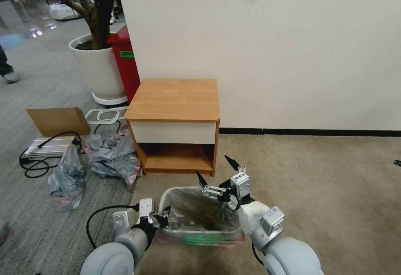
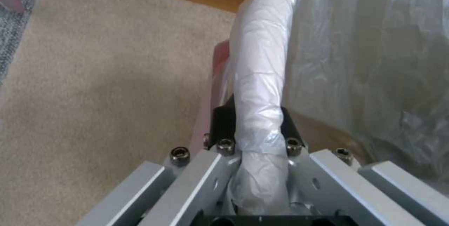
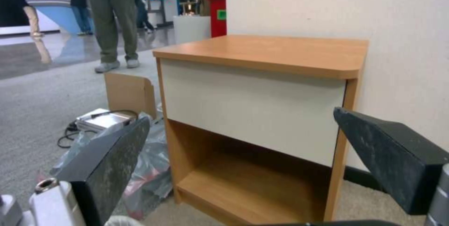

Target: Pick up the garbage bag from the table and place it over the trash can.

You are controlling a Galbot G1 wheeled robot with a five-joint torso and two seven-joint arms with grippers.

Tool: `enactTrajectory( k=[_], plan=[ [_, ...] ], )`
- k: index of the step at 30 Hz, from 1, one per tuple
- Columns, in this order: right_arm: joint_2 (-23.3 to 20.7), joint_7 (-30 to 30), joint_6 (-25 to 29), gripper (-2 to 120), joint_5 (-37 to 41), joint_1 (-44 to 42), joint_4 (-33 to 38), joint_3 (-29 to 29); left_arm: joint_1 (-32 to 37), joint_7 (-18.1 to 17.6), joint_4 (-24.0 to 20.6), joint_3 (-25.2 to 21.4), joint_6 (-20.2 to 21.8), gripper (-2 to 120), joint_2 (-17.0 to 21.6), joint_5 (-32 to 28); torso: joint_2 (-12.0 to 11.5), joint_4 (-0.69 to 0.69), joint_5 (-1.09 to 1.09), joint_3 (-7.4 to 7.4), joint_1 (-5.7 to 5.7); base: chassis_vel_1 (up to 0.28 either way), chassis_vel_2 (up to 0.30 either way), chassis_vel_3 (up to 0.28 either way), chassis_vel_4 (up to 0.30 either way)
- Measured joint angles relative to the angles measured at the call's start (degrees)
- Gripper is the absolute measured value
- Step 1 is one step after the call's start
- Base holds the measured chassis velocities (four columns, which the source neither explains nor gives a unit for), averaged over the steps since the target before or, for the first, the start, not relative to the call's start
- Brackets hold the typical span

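**Q:** Where is the bag?

**A:** The bag (image 1: 196,214) lines the can (image 1: 200,235) at the bottom centre of the head view, on beige carpet in front of the table (image 1: 173,99). Its clear film is folded over the rim, and its pink-red band shows low along the can's near side. The table, mid-frame against the white wall, has a bare top.

**Q:** What is the left gripper doing?

**A:** The left gripper (image 1: 165,216) sits at the can's left rim, lower left of centre. In the left wrist view its black fingers (image 2: 223,122) straddle the film-wrapped rim, one on each side and close against it. It appears to be pinching the bag there.

**Q:** And the right?

**A:** The right gripper (image 1: 215,172) hovers above the can's far right corner, lower centre of the head view. Its fingers are spread wide and hold nothing. In the right wrist view the dark fingertips (image 3: 117,155) frame the table's cream front panel.

**Q:** Anything else nearby?

**A:** A heap of grey bags (image 1: 110,151) lies at middle left, beside the table. A cardboard piece (image 1: 58,120) stands further left. A red bin (image 1: 125,62) and a white plant pot (image 1: 98,68) stand at upper left.
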Motion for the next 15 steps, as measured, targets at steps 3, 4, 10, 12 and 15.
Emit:
enactTrajectory(
  k=[3,4,10,12,15],
  plan=[
    [-0.15,-0.27,0.18,100,-0.15,0.54,-0.37,-0.17,-0.11,0.02,0.45,0.01,-0.05,15,0.01,0.13,0.0,0.0,0.0,0.0,0.0,0.0,0.0,0.0,0.0],
    [-0.32,-0.6,0.18,100,-0.15,0.81,-0.39,-0.07,-0.09,0.02,0.56,-0.03,-0.06,20,0.01,0.21,0.0,0.0,0.0,0.0,0.0,0.0,0.0,0.0,0.0],
    [-1.04,-1.73,0.11,100,-0.05,1.95,-0.45,0.81,-0.06,0.12,0.61,-0.12,-0.12,41,0.11,0.56,0.0,0.0,0.0,0.0,0.0,0.0,0.0,0.0,0.0],
    [-1.04,-1.74,0.07,100,0.01,2.04,-0.46,0.85,-0.1,0.15,0.62,-0.11,-0.12,44,0.13,0.58,0.0,0.0,0.0,0.0,0.0,0.0,0.0,0.0,0.0],
    [-0.81,-1.76,0.02,100,0.1,2.1,-0.62,0.72,-0.13,0.24,0.62,-0.08,-0.13,55,0.23,0.65,0.0,0.0,0.0,0.0,0.0,0.0,0.0,0.0,0.0]
  ],
)
